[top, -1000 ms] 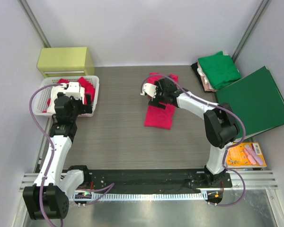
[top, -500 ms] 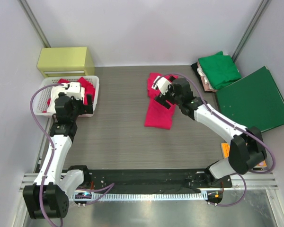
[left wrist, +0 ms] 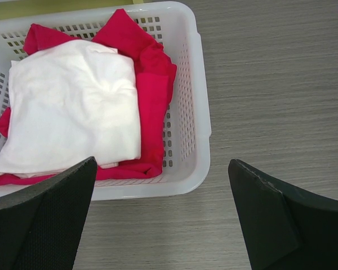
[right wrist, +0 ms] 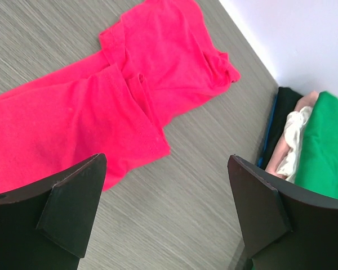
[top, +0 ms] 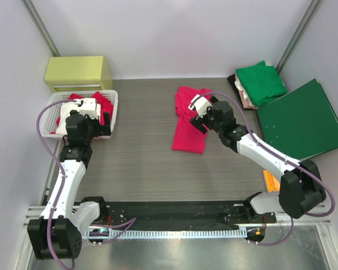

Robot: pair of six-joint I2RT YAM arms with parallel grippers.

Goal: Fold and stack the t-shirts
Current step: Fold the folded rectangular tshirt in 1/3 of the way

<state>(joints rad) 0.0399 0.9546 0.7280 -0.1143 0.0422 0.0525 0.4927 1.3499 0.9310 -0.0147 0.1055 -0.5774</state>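
Note:
A pinkish-red t-shirt (top: pixel 188 122) lies partly folded, long and narrow, in the middle of the table; it also shows in the right wrist view (right wrist: pixel 101 107). My right gripper (top: pixel 200 117) is open and empty, hovering over the shirt's right edge (right wrist: pixel 166 169). A green t-shirt (top: pixel 261 82) lies on top of a pale beige-pink one (top: pixel 245 99) at the back right, both also in the right wrist view (right wrist: pixel 327 146) (right wrist: pixel 290 152). My left gripper (top: pixel 104 127) is open and empty just in front of the white basket (left wrist: pixel 198 140), above bare table (left wrist: pixel 162 169).
The basket (top: pixel 112 98) at the left holds a white shirt (left wrist: pixel 73 107) on a red one (left wrist: pixel 155 84). A yellow-green box (top: pixel 78 72) stands behind it. A dark-green folder (top: pixel 301 121) lies at the right, an orange package (top: pixel 290 184) in front of it.
My right gripper has risen and moved a little to the right, still over the pinkish-red shirt. The left arm has not moved.

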